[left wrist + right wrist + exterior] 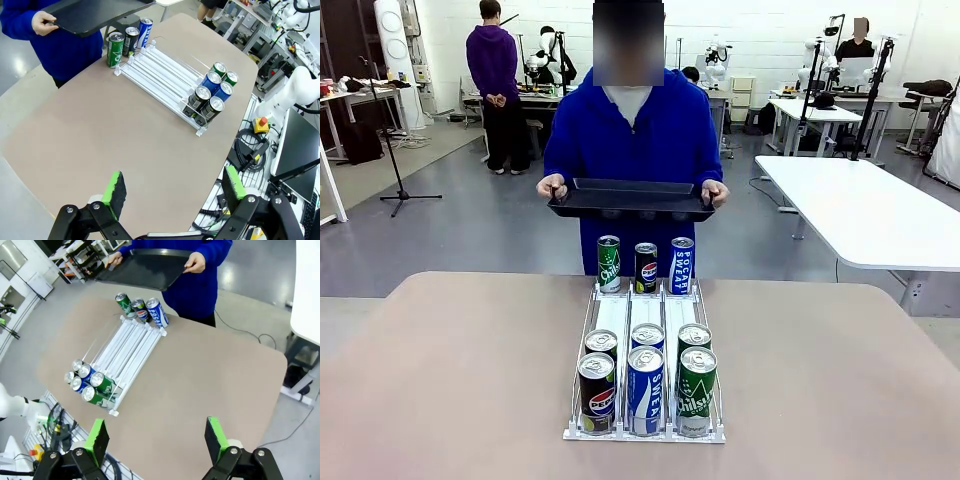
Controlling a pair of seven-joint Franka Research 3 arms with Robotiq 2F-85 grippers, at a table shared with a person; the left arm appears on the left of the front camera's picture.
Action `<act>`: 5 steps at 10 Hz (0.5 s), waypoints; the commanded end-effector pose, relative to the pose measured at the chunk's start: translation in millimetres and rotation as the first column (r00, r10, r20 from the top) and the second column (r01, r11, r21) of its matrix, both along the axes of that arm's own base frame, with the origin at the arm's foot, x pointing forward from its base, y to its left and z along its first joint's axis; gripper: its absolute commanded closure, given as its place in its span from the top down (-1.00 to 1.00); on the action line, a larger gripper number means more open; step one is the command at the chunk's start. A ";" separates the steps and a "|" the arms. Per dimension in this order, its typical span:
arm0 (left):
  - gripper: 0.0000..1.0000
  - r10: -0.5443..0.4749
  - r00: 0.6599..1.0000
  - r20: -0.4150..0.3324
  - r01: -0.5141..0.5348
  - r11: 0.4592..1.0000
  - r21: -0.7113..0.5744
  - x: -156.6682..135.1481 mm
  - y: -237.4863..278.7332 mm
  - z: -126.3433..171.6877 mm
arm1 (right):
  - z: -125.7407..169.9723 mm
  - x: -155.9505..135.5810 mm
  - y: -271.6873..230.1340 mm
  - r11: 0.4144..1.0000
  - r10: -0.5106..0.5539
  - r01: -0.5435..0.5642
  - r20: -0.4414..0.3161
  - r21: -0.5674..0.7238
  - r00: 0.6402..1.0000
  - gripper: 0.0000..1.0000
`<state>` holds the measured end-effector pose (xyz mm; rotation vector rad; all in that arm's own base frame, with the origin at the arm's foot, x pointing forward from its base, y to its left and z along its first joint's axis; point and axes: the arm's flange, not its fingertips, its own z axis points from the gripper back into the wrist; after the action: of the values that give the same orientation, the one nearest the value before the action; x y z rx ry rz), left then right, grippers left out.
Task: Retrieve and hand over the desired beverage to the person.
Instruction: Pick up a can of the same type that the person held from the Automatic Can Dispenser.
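The person (632, 130), in a bright blue hoodie, stands at the table's far side and holds a black tray (630, 200) level with both hands. A white rack (645, 318) lies along the middle of the table. Three cans stand at its far end: a green Chilsung (609, 263), a dark Pepsi (646, 267) and a blue Pocari Sweat (682, 265). Several more cans (645, 385) of the same kinds fill its near end. Nothing marks which one is the desired beverage. My left gripper (174, 185) and my right gripper (156, 436) both hover open and empty, high above the table.
The tan table (440, 380) has bare surface on both sides of the rack. A white table (870, 210) stands at the right behind it. Cables and equipment (250, 140) lie beyond the table's near edge. Other people stand far back in the room.
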<state>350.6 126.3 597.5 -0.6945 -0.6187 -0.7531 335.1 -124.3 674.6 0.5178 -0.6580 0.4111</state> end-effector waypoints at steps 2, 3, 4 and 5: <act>1.00 -0.015 1.000 0.017 0.015 1.000 -0.010 0.7 1.3 0.6 | -1.1 0.4 0.1 1.000 0.010 -0.010 0.004 0.004 1.000 1.00; 1.00 -0.015 1.000 0.017 0.015 1.000 -0.010 0.7 1.3 0.6 | -1.1 0.4 0.1 1.000 0.010 -0.010 0.004 0.004 1.000 1.00; 1.00 -0.015 1.000 0.017 0.015 1.000 -0.010 0.7 1.3 0.6 | -1.1 0.4 0.1 1.000 0.010 -0.010 0.004 0.004 1.000 1.00; 1.00 -0.015 1.000 0.017 0.015 1.000 -0.010 0.7 1.3 0.6 | -1.1 0.4 0.1 1.000 0.010 -0.010 0.004 0.004 1.000 1.00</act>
<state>350.6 126.4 597.5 -0.6946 -0.6187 -0.7529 335.1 -124.3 674.6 0.5178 -0.6581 0.4110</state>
